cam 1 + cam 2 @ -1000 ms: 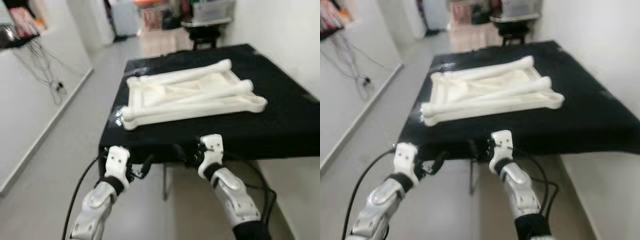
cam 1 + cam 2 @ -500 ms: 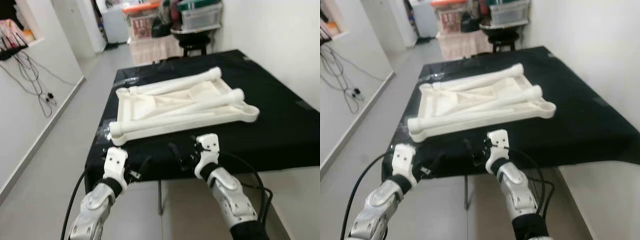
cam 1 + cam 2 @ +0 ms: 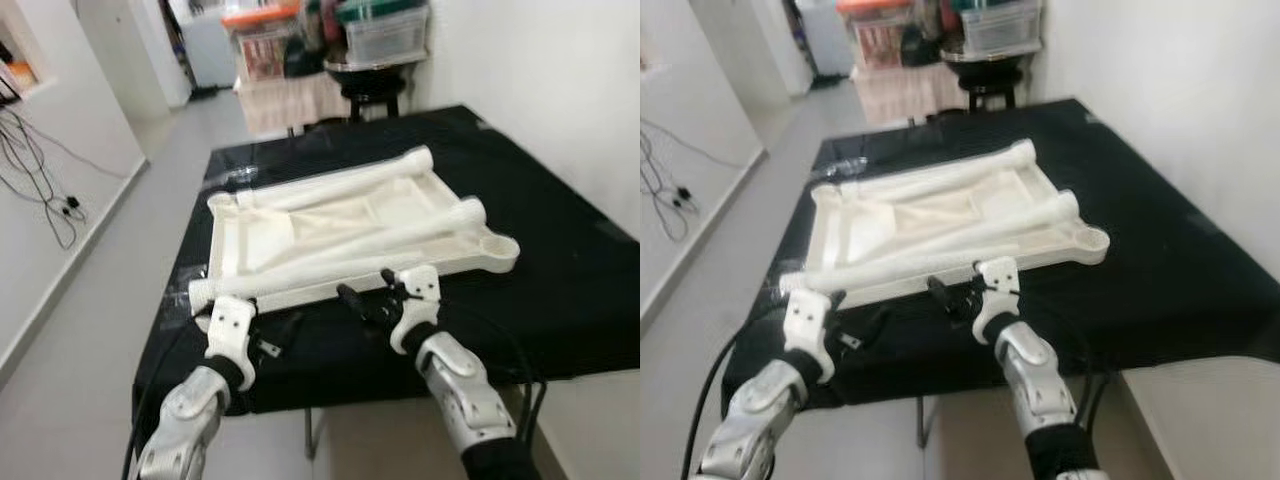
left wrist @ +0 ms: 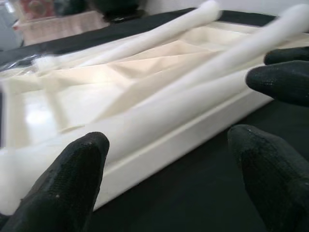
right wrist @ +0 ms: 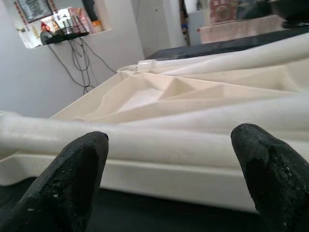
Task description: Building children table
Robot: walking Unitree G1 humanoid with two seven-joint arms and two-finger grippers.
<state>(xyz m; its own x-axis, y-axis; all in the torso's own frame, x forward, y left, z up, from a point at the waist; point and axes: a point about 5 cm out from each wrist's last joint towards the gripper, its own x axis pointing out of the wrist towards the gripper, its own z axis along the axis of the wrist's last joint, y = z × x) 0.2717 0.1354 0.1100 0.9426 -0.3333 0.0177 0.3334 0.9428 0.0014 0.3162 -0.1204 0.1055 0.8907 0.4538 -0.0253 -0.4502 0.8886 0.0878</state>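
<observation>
An upturned white children's tabletop (image 3: 330, 225) lies on a black table (image 3: 560, 270). One long white leg (image 3: 340, 255) rests across it and another (image 3: 340, 180) lies along its far side. Both grippers hover over the table's near part, just short of the top's near rim. My left gripper (image 3: 275, 340) is open, its fingers (image 4: 77, 169) spread wide before the rim and the near leg. Further right, my right gripper (image 3: 365, 300) is also open, its fingertips (image 5: 82, 159) close to the same rim. Neither holds anything.
A white wall runs along the table's right side. Beyond its far end stand a dark stool (image 3: 375, 85) and storage boxes (image 3: 385, 20). Cables (image 3: 40, 190) hang on the left wall, with open grey floor (image 3: 110, 300) beside the table.
The camera has moved closer to the table. Both grippers, earlier in front of the table's near edge, now reach over it up to the white top's near rim.
</observation>
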